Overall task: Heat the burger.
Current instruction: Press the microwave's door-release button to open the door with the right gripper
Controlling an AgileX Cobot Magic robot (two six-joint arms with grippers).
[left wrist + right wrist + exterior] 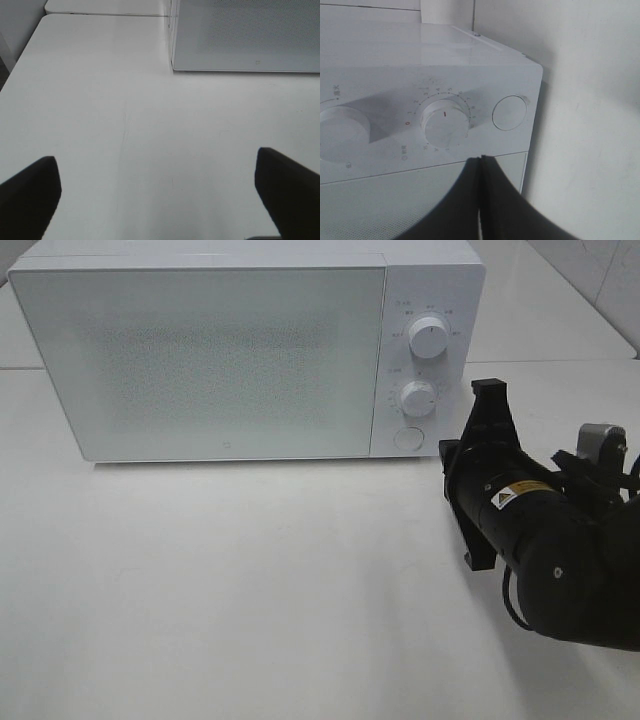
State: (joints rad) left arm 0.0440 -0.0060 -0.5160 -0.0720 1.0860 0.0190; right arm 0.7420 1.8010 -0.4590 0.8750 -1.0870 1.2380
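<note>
Pointing toward the lower dial (445, 120) of the microwave (230, 350), the right tool (481, 159) is pressed together and empty. The left tool (156, 167) hangs spread over bare worktop (250, 590). No burger shows; it is perhaps behind the shut door. It is likely soft, light and loosely stacked, so grip gently across the bun. There is wide room in front.

Bright, even light; washed-out whites; soft shadow under microwave (230, 360); wrist views slightly blurred.
</note>
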